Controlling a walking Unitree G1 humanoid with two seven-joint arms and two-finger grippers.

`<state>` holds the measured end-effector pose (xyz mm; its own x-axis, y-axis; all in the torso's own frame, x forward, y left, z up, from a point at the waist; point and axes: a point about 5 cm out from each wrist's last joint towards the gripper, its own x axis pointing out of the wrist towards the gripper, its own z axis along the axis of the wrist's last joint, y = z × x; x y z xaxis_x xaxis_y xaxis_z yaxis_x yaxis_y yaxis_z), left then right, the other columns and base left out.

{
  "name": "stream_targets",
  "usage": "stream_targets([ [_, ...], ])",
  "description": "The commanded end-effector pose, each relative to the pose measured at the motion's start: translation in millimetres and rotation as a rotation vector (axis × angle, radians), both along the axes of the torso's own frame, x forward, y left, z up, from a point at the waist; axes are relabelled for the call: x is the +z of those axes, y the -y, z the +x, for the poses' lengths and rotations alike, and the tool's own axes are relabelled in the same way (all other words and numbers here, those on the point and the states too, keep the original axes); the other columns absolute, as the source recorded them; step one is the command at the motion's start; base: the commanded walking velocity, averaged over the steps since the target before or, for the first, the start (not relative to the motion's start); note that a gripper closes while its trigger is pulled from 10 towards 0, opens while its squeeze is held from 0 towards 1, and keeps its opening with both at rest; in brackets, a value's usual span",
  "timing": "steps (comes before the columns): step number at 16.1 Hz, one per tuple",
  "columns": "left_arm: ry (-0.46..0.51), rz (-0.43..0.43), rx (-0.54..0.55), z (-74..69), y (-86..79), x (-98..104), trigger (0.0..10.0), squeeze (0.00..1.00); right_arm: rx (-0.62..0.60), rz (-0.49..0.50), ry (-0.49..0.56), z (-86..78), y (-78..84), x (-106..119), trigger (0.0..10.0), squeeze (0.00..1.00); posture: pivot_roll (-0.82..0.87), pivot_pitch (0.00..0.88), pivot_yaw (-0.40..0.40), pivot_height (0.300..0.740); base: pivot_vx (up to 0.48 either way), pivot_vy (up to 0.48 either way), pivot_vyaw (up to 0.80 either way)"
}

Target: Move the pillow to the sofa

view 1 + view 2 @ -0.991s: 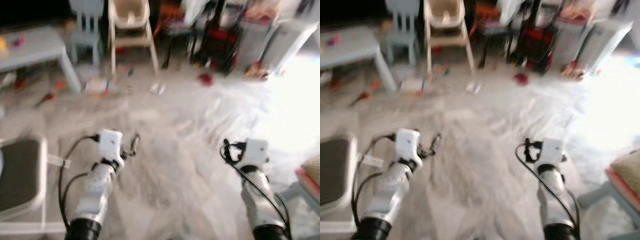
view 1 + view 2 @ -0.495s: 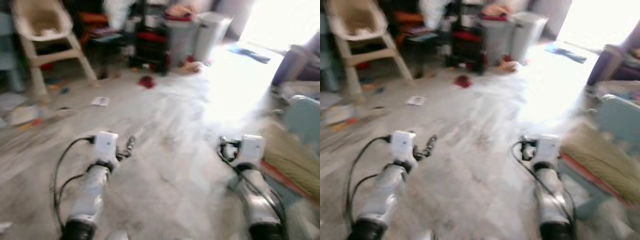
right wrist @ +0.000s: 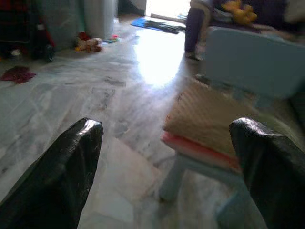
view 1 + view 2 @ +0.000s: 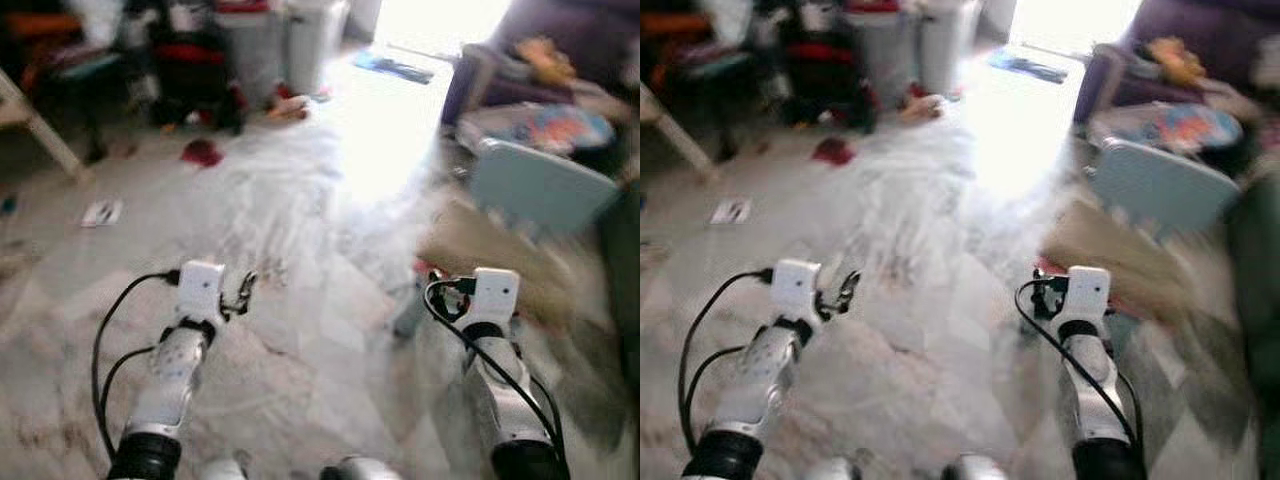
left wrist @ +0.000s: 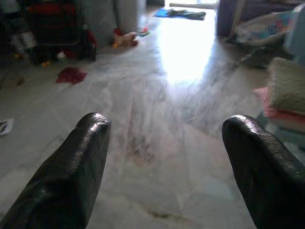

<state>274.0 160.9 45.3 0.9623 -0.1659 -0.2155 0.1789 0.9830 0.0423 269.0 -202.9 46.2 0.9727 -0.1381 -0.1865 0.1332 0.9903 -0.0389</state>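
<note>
While the pillow (image 3: 212, 117) lies on a small chair (image 3: 248, 67), both tools, left (image 5: 164, 162) and right (image 3: 167, 167), gape wide and empty; approach squarely before reaching.

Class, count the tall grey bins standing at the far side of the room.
2. Both stand against the far wall, side by side: the left bin next to the dark red-topped clutter, the right bin nearer the bright doorway. More may be hidden in that clutter.

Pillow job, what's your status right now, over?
Left end effector and right end effector open, empty. Tan pillow on small blue chair, ahead right, untouched. Purple sofa beyond it. Marble floor between.
</note>
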Motion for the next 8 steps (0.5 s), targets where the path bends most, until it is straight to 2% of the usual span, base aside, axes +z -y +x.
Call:
stream_targets([
  [1, -0.009, -0.023, -0.023, 2.1, 6.6, 1.0, 10.0, 0.00, -0.018, -0.006, 0.003, 0.8, 4.6, 2.3, 10.0, 0.00, -0.03, 0.000, -0.061, 0.740, 0.000, 0.000, 0.00],
  [6, 0.000, -0.033, -0.026, 5.9, -0.1, 4.5, 10.0, 0.00, -0.020, -0.004, -0.001, 0.2, 4.0, 0.9, 10.0, 0.00, -0.03, 0.000, -0.054, 0.740, 0.000, 0.000, 0.00],
  [8, 0.004, -0.031, -0.026, 6.9, -2.0, 5.3, 10.0, 0.00, -0.020, -0.005, -0.001, 1.0, 4.0, 1.3, 10.0, 0.00, -0.03, 0.000, -0.055, 0.740, 0.315, 0.308, 0.00],
])
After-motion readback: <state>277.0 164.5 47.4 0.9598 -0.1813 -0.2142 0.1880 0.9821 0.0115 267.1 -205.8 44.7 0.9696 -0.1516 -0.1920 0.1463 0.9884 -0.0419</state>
